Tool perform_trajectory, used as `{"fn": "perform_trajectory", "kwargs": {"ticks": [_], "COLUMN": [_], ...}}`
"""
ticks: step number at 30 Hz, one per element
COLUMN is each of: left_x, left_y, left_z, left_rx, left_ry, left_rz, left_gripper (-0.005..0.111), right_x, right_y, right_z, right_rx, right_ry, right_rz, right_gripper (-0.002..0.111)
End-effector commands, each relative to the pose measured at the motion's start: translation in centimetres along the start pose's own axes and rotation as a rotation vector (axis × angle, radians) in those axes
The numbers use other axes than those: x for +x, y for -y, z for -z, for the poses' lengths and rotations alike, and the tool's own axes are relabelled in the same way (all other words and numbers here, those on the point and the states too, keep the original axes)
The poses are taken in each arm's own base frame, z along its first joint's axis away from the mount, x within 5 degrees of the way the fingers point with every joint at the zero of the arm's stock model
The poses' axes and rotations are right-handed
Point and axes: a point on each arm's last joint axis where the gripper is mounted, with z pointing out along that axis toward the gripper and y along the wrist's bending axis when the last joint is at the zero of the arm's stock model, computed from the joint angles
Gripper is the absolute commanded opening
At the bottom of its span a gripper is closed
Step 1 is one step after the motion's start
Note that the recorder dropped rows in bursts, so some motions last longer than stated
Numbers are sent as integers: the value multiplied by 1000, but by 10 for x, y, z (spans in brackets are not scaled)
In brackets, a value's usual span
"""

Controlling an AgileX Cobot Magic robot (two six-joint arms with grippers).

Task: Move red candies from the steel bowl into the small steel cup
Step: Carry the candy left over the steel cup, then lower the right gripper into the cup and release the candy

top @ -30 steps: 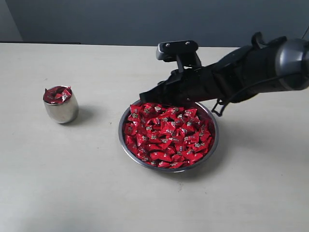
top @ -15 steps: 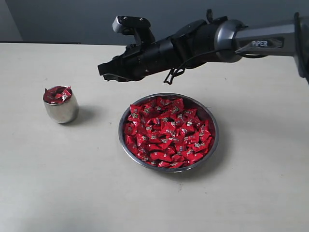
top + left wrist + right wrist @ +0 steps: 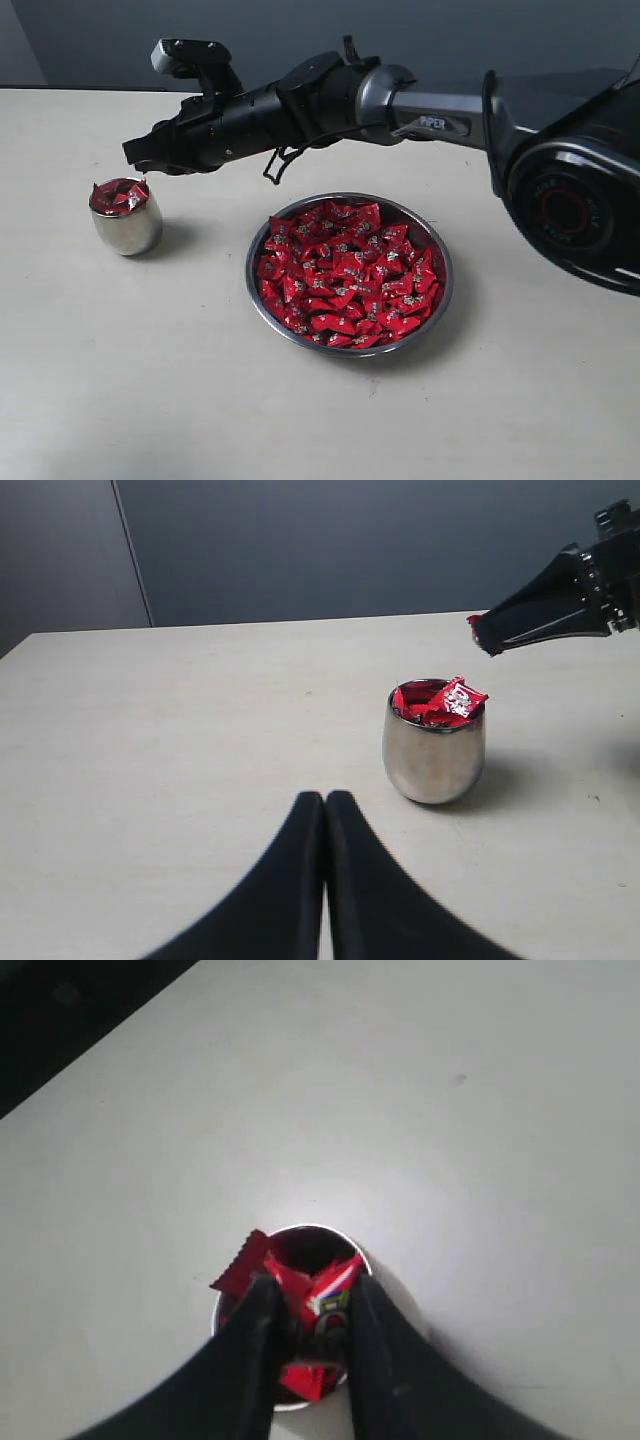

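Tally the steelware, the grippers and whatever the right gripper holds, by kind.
Steel bowl: 1
Steel cup: 1
Grippers: 2, the left gripper and the right gripper
Held candy, in the right gripper: 1
Total: 5
Loose candies in the bowl and cup are too many to count.

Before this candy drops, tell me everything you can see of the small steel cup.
The small steel cup is a polished, barrel-sided tumbler without handle, upright on the table, left of the steel bowl and apart from it. Red candies heap past its rim. The right gripper hangs just above, not touching.
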Motion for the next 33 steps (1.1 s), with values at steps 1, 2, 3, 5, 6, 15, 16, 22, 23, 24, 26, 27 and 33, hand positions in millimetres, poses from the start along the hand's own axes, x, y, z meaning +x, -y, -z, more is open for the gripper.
{"fn": "perform_trajectory", "kwargs": {"ticks": [1,2,3,5,6,15,16,22,23,24,26,27,33], "left_x": [1,1,1,1,1,1,1,1,1,1,1,1,1], "left_y": [0,0,0,0,0,0,0,0,0,0,0,0,0], "left_z": [0,0,0,0,0,0,0,0,0,0,0,0,0], "left_rx": [0,0,0,0,0,0,0,0,0,0,0,0,0], "left_ry": [2,2,2,2,2,2,2,2,2,2,2,2,2], "left_rz": [3,3,3,3,3,3,3,3,3,3,3,3,3], "left_gripper": [0,0,0,0,0,0,0,0,0,0,0,0,0], "right_x": [-2,-3,-2,-3,-3,0,0,1,1,1,1,1,1], "right_y": [-8,-9,-11,-12,-13,-18,-18,-17,-17,-17,-17,-17,-17], "right_z": [-13,-15,-17,-20,-21,-27,-27,-27,-27,-27,-27,-27,-27], "right_rx": [-27,-37,-45,-56,-60,-41,-39,-39,-39,-39,-39,-39,-39], "right_ry": [-6,-8,-13,-9,-10,-70,-70,-72,-72,-72,-72,-72,-72], "right_rz": [16,14,12,12,15,59,61,59,59,59,59,59,59], "right_gripper": [-1,-1,-1,-1,-1,-1,-1,-1,-1,-1,-1,-1,-1]}}
